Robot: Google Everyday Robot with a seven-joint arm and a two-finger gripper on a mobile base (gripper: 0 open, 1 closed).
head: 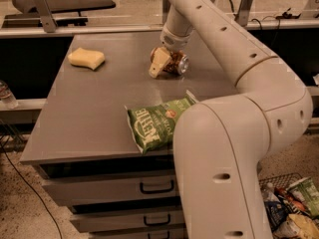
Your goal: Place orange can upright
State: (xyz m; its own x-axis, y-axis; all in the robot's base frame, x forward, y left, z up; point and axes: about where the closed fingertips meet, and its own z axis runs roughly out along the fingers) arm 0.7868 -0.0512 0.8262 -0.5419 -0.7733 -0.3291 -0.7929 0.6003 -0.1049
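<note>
The orange can [178, 63] lies on its side on the grey table [99, 113], toward the back middle, with its silver end facing right. My gripper [163, 66] comes down from the arm above and sits around the can's left part, closing on it. One cream finger [158, 63] shows in front of the can; the other is hidden behind it. The can rests at table level.
A green chip bag [157, 123] lies near the table's front edge. A yellow sponge [86, 58] lies at the back left. My arm's large lower links [224, 158] fill the right foreground. Drawers sit under the table, and a bin of snack bags [289, 208] stands at the lower right.
</note>
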